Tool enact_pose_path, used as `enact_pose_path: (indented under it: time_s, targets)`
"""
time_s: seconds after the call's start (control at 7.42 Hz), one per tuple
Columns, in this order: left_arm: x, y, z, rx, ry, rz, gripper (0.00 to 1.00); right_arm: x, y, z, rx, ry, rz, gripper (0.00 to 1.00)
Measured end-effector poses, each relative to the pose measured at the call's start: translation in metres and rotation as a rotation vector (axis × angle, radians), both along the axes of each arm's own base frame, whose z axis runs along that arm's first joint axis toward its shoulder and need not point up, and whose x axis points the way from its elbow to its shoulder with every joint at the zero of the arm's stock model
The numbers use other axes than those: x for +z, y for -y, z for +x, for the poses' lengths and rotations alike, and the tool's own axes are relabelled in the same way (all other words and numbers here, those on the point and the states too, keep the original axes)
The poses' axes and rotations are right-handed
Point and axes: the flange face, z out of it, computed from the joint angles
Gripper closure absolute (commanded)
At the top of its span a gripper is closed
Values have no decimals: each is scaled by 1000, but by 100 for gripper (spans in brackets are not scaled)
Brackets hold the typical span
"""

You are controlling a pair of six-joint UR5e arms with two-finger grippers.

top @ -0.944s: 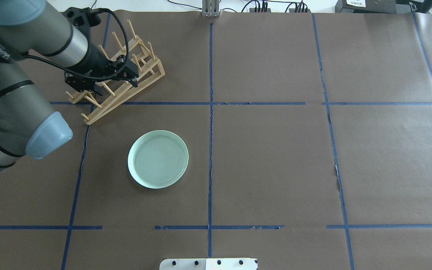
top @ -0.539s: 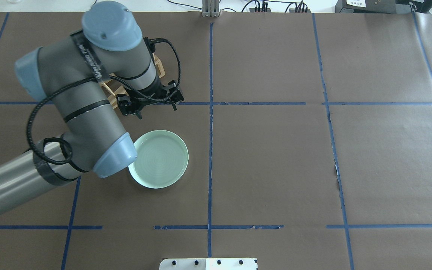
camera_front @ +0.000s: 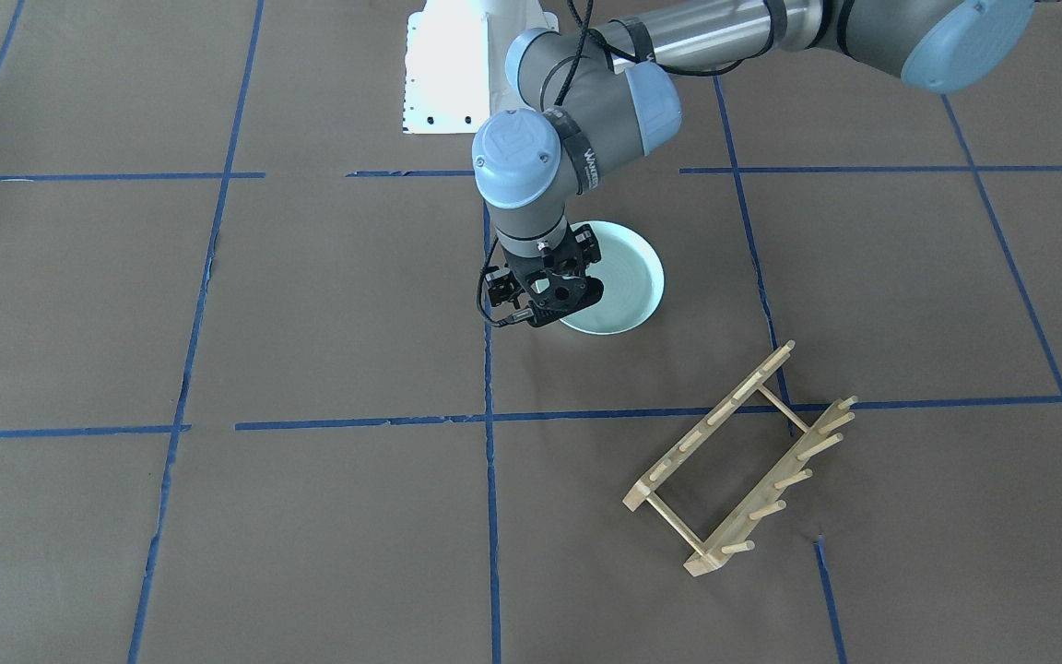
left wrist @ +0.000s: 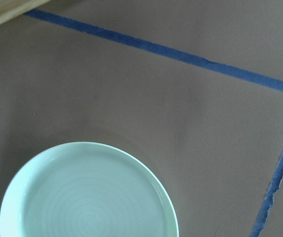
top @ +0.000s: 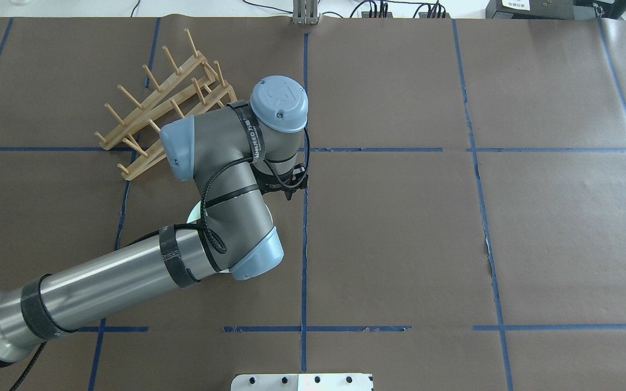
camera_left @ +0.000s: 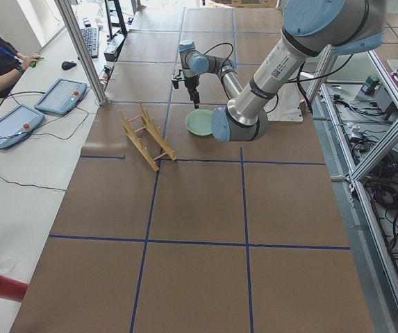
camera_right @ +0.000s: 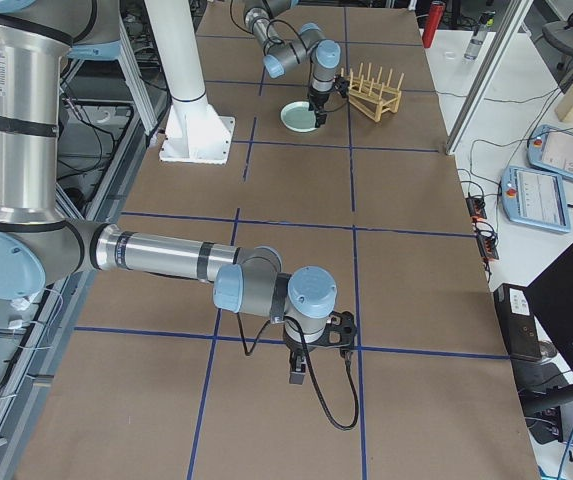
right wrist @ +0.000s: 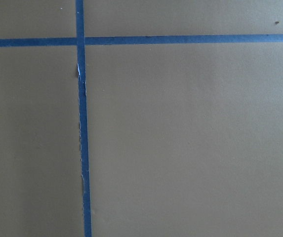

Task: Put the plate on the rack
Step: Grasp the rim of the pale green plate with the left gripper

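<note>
- Front-facing view: the step in hand looks like the approach to the grasp. The left gripper [camera_front: 545, 295] hangs over the plate [camera_front: 623, 277] at its 8 o'clock rim, and the plate lies flat on the table. The gripper carries nothing, and its jaws stand wide open. The rack [camera_front: 706, 426] sits well apart, at 4 o'clock from the plate, with only paper and tape lines showing between them.
- Overhead view: the arm hides almost all of the plate [top: 193, 214], leaving only a sliver. The rack [top: 152, 103] lies at 11 o'clock from it, its pegs upright. Only part of the left gripper [top: 290, 187] shows.
- Left side view: the left gripper [camera_left: 196, 103] points down above the plate [camera_left: 202, 123]. The rack [camera_left: 146, 139] stands beside it, towards the table's far edge from the robot.
- Right side view: the right gripper [camera_right: 301, 372] hovers low over bare paper, far from the plate [camera_right: 296, 117] and the rack [camera_right: 374, 95]. Its opening cannot be judged here.
- Left wrist view: the plate [left wrist: 89, 197] fills the 7 o'clock corner with its raised rim cut off by the bottom edge of the frame. No fingers show.
- Right wrist view: only paper and crossing tape.
- Next, I judge, the gripper should come down with one finger on each side of the rim. It then needs to lift, tip the plate upright and carry it to a gap between pegs.
</note>
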Motion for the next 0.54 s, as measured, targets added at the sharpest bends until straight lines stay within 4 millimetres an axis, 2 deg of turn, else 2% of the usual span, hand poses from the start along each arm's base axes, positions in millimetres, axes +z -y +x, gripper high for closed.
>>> enact_pose_path:
  time_s: [0.13,0.54]
  targets:
    - [2,-5,10,5,11,-8,43,0,0,0,0,0,0,0]
    - [7,-16,23,22,18,-13,43,0,0,0,-1,0,0,0]
